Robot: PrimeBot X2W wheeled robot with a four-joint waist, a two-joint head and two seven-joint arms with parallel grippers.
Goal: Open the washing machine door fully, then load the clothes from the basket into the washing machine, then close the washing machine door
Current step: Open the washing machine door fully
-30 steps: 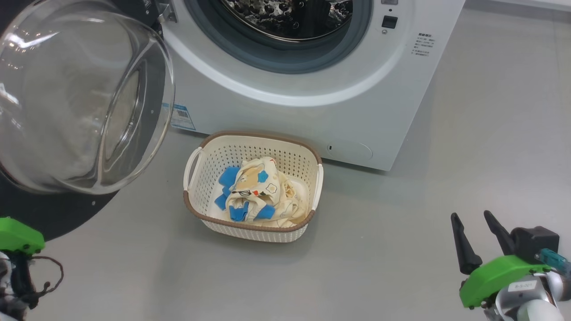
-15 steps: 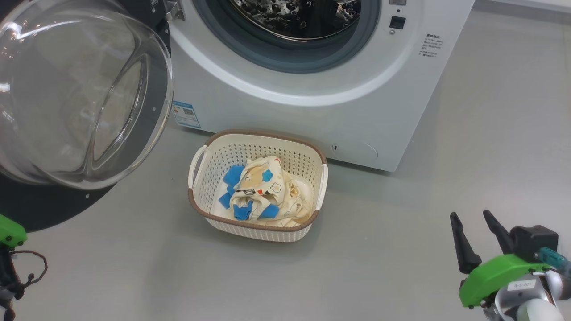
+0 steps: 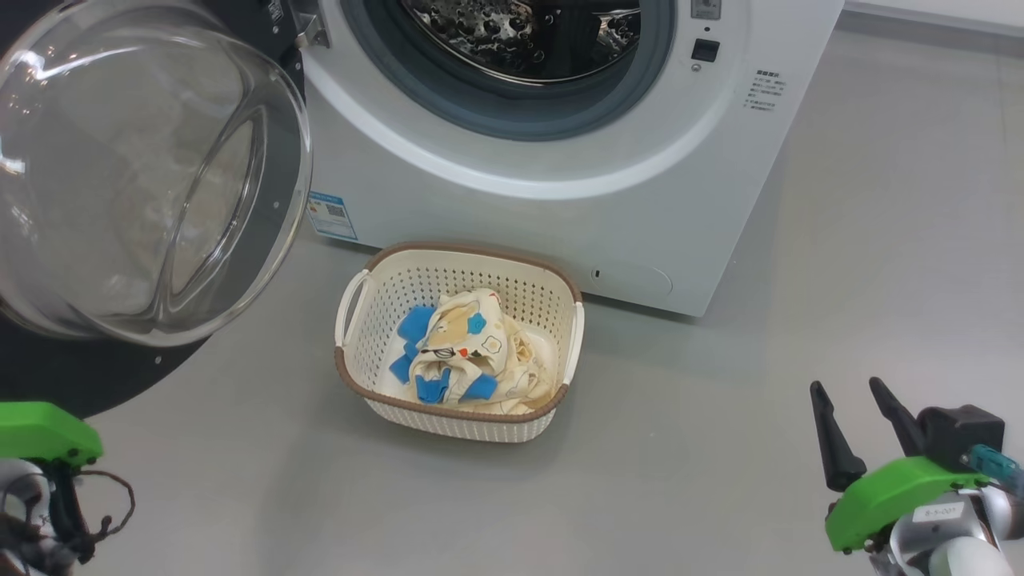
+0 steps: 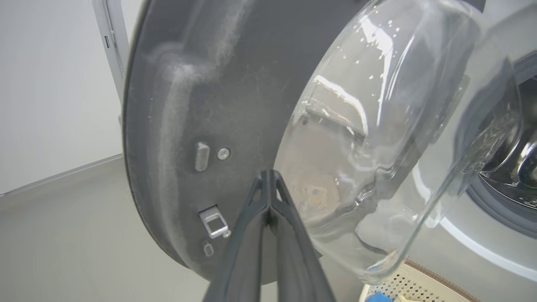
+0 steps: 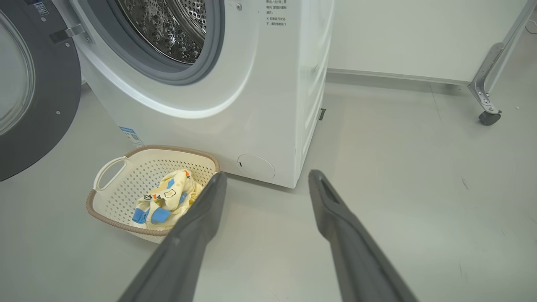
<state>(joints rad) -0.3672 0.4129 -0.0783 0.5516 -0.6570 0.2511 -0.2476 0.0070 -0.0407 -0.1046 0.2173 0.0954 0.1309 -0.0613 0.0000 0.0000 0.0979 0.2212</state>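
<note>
The washing machine (image 3: 560,200) stands with its door (image 3: 152,176) swung wide to the left, leaving the steel drum (image 3: 528,32) exposed. On the floor in front sits the basket (image 3: 472,250), and the clothes (image 3: 468,356) lie bunched inside it. In the left wrist view my left gripper (image 4: 268,176) is shut on nothing, its tips just short of the door's dark inner face (image 4: 188,105), beside the glass bowl. My right gripper (image 3: 845,386) hangs open over bare floor, right of the basket. Through its own camera the right gripper (image 5: 267,175) looks past the basket (image 5: 168,147) and clothes (image 5: 168,199).
Grey floor (image 3: 720,448) spreads around the basket and to the machine's right. A metal frame leg on a castor (image 5: 486,113) stands by the white wall at the far right. A small blue label (image 3: 330,214) sits low on the machine's front.
The head view has shifted slightly. My left arm's green wrist slid toward the left edge, then came back in at the lower left. The right gripper, basket and clothes are unchanged.
</note>
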